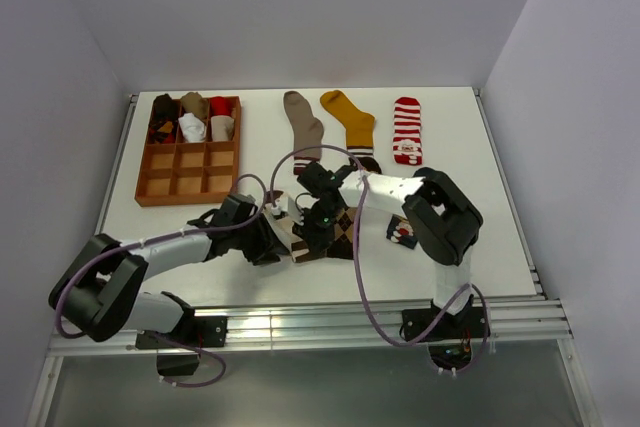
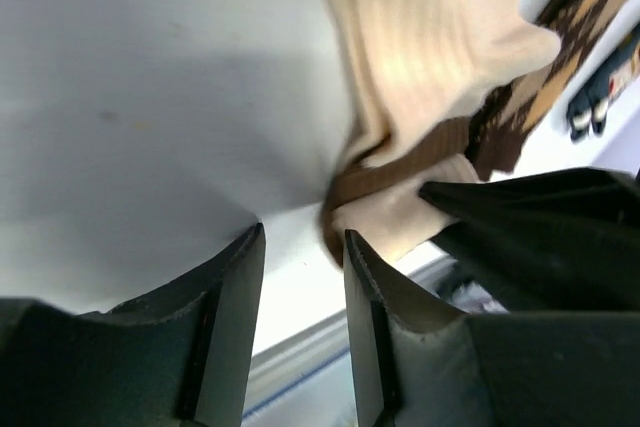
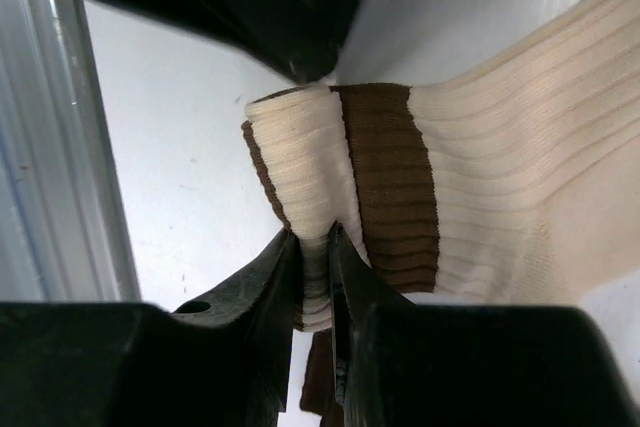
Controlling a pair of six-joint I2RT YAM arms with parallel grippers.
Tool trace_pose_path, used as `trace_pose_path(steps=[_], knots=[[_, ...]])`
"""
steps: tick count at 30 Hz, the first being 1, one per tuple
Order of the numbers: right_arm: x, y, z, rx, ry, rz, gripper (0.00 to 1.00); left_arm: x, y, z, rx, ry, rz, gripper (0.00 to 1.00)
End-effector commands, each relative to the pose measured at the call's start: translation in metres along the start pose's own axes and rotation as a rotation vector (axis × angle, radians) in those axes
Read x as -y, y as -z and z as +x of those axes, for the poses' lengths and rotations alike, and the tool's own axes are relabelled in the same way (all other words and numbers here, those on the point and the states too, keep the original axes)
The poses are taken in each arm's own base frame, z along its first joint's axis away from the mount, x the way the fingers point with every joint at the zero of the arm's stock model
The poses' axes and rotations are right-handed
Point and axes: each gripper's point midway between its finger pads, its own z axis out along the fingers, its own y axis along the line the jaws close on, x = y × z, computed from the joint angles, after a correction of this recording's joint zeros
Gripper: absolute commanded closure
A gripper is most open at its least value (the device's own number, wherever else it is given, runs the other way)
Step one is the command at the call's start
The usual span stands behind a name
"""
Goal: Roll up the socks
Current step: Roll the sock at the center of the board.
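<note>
- Right tool was clamped on the folded cuff of the cream-and-brown sock, lying on the table near the front edge.
- Left tool stood parted, empty, just beside the sock.
- Risk, we judged: thin pinch slips; fold springs open.
- We read no writing.

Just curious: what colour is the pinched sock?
Cream sock, brown band; best in right wrist view.
</note>
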Motion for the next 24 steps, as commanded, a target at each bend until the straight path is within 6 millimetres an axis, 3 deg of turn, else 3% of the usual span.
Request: trace_pose_path(steps=[1,6,10,15,19,24], knots=[[-0.005,0.004,0.025,-0.088,-0.121,-0.091,0.89,-0.017,0.006,-0.014,0.113,0.009,-0.068,0.57],[-0.003,0.0,0.028,-0.117,-0.205,-0.194,0.9,-0.009,0.016,-0.029,0.21,-0.052,-0.052,0.55],[0.0,0.006,0.019,-0.098,-0.278,-0.264,0.9,0.0,0.028,-0.046,0.327,-0.104,-0.025,0.53],[0.004,0.004,0.025,-0.121,-0.35,-0.308,0.9,0.031,0.039,-0.061,0.454,-0.23,0.071,0.5],[0.003,0.002,0.027,-0.129,-0.383,-0.334,0.9,0.062,0.035,-0.054,0.476,-0.397,0.149,0.49],[0.003,-0.001,0.029,-0.147,-0.423,-0.354,0.9,0.079,0.018,-0.036,0.455,-0.548,0.203,0.51]])
